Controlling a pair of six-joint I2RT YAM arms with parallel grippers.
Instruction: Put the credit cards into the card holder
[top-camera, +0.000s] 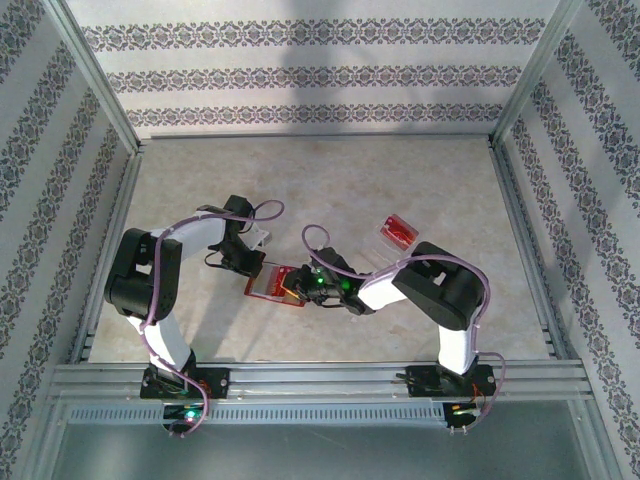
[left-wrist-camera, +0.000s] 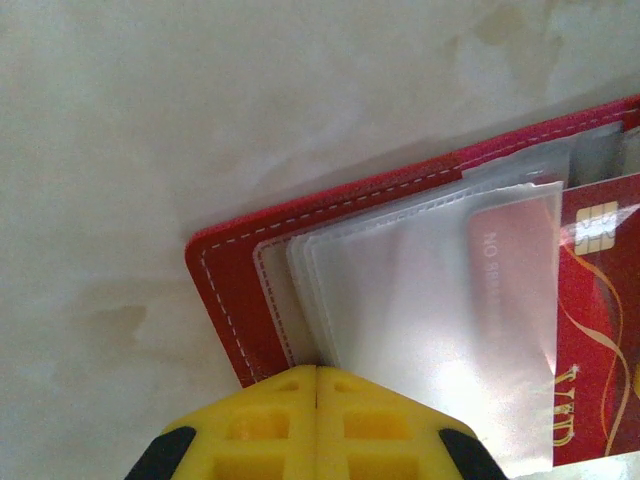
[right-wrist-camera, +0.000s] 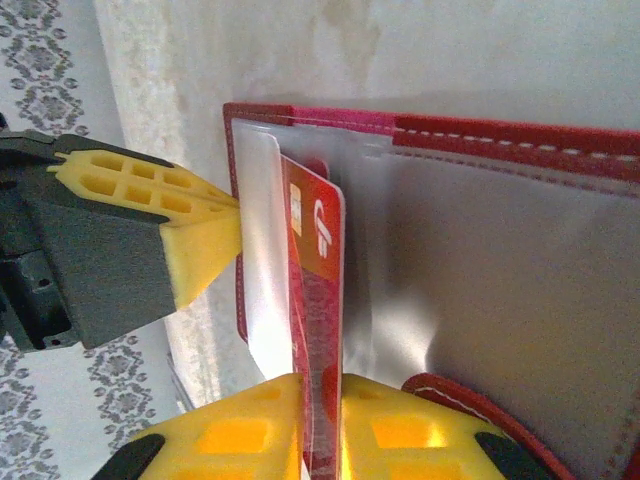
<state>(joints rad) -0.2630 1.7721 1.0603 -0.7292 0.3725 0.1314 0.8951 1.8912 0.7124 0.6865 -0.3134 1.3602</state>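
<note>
Credit card (right-wrist-camera: 318, 260) pinched by right gripper (right-wrist-camera: 320, 420), partway in card holder (right-wrist-camera: 500, 135); left gripper (left-wrist-camera: 317, 410) closed opposite.

Pale marbled table (top-camera: 330, 180), open red card holder (top-camera: 268, 283) near centre, clear tray (top-camera: 383, 230) rightward

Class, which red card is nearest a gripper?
The card in the right gripper, partly inside a wallet sleeve; the other sits in the clear tray.
</note>
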